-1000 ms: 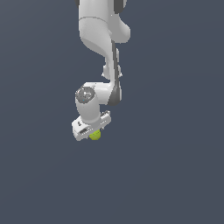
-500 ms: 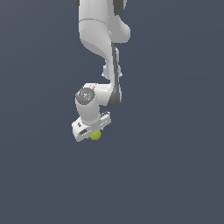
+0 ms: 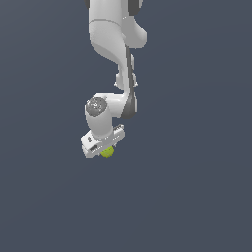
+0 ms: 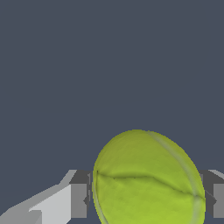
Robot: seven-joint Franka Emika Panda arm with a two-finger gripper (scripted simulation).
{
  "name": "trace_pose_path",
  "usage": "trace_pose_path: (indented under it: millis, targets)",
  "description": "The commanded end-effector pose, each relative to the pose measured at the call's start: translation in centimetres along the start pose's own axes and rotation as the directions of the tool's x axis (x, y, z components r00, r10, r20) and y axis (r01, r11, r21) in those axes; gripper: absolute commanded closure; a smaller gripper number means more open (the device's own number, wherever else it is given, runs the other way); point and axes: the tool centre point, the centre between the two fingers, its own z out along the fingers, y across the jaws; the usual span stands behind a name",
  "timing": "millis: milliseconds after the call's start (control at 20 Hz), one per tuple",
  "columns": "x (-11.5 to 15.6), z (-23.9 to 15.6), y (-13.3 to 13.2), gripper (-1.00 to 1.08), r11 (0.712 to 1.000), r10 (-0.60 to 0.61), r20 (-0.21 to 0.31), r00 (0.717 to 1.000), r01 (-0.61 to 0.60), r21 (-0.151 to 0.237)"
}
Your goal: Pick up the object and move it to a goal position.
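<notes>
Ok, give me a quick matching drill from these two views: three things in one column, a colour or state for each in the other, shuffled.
Things:
1. tennis ball
2. gripper
3. floor

States:
A. plain dark grey-blue
B. white, shut on what it carries
C. yellow-green with a curved seam, held between the fingers

Pairs: 1-C, 2-B, 3-A

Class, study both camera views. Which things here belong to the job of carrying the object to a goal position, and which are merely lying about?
Belongs to the job:
- yellow-green ball, sitting between the fingers
- gripper, closed on the ball
- fingers, one on each side of the ball

Lying about:
- nothing else shows; only a plain dark grey background, and no goal marker is visible
</notes>
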Motion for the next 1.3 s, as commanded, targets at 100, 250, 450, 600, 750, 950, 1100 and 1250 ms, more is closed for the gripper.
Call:
trace_pose_path:
  millis: [100,250,450,600,750,950,1100,1250]
  targets:
    - [0.1,-1.6,-0.4,1.08,1.000,0.000,-0.002,1.000,0.000,-0.002]
    - [0.1,-3.1,-0.9,1.08,1.000,-0.001,-0.001,1.000,0.001,-0.002]
    - [0.0,-6.0,-1.9,1.08,1.000,-0.001,-0.001,1.000,0.001,-0.003]
    - [0.0,-8.8,-2.8,1.08,1.000,-0.001,-0.001,1.000,0.001,-0.003]
    - [0.0,-12.0,-3.8,1.08,1.000,-0.001,0.000,1.000,0.001,-0.003]
    - [0.1,-16.7,-5.4,1.08,1.000,-0.002,0.000,1.000,0.002,-0.003]
    - [0.1,-20.3,-6.5,1.08,1.000,-0.003,-0.001,1.000,0.003,-0.002]
    - [0.1,-23.9,-7.6,1.08,1.000,-0.003,-0.001,1.000,0.003,-0.002]
